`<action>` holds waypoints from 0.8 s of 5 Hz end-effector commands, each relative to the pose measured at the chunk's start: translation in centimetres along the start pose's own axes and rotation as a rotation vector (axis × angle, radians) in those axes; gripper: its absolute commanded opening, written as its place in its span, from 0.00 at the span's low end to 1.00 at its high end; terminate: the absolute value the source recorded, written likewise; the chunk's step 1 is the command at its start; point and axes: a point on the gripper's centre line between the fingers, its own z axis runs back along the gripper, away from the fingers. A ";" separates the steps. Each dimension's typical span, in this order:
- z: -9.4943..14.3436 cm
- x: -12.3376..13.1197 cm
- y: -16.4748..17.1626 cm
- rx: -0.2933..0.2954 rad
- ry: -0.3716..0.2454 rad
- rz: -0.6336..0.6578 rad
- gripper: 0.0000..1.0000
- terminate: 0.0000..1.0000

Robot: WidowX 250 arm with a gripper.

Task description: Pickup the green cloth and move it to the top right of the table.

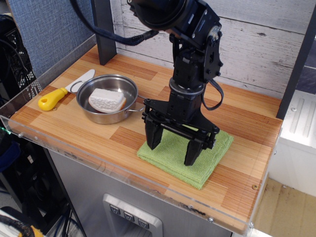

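The light-green folded cloth (197,165) lies flat on the wooden table (247,123), near the front edge at centre right. My black gripper (172,150) is open and points straight down over the cloth. Its two fingertips straddle the cloth's left and middle part and reach down to its surface. The fingers hold nothing. The arm hides the cloth's back edge.
A steel pan (106,98) with a white ridged object (105,100) stands left of the cloth. A yellow-handled tool (59,95) lies at the far left. A dark post (102,29) rises at the back left. A clear acrylic rim (98,163) lines the front edge.
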 end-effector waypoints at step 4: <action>1.5 5.5 -2.2 0.033 -0.007 -0.044 1.00 0.00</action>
